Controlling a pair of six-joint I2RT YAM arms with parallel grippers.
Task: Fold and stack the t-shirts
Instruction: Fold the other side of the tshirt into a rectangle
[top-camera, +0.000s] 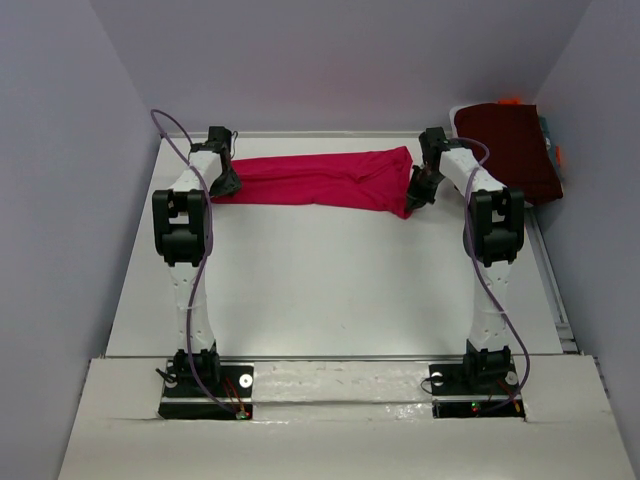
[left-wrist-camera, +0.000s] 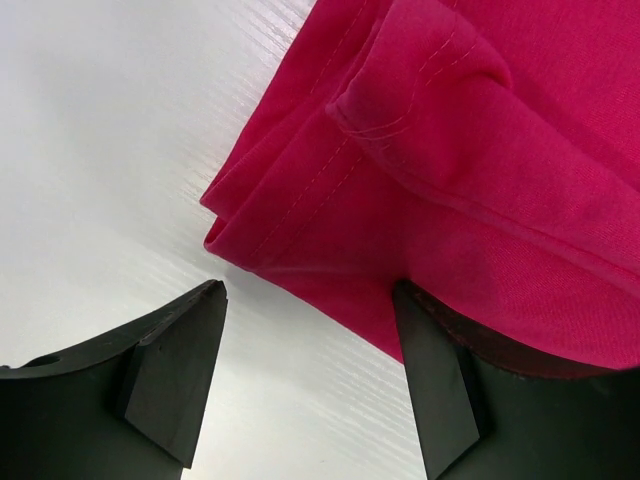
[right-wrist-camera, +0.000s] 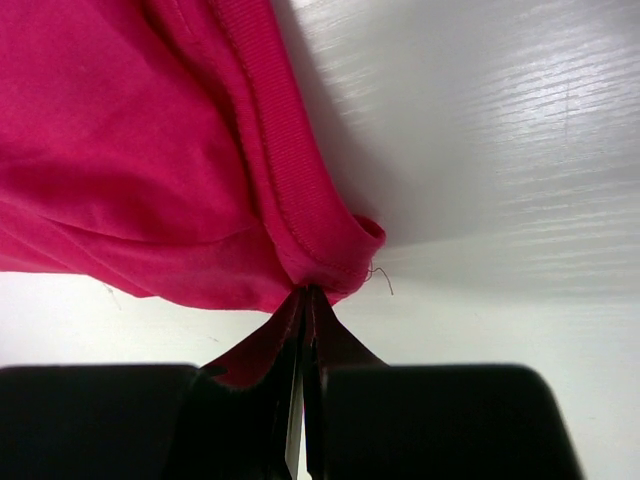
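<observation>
The pink tee (top-camera: 320, 180) lies as a narrow folded band between the two claws, at the far side of the table (top-camera: 330, 300). The right claw (right-wrist-camera: 305, 300) is pinched tight on its hem. The left claw (left-wrist-camera: 310, 292) stands wide at the other end and grips nothing. A folded maroon tee (top-camera: 505, 145) sits beyond the right claw. Folding looks roughly half done, with cross-folds and stacking left. The right arm (top-camera: 490, 230) stands between the two tees.

Your left arm (top-camera: 190, 300) and right arm (top-camera: 486, 300) are white links with black joints; a lilac cable (top-camera: 208, 240) trails each; black bases (top-camera: 205, 385) sit at 6 o'clock; fingers (left-wrist-camera: 170, 370) are matte black wedges.
</observation>
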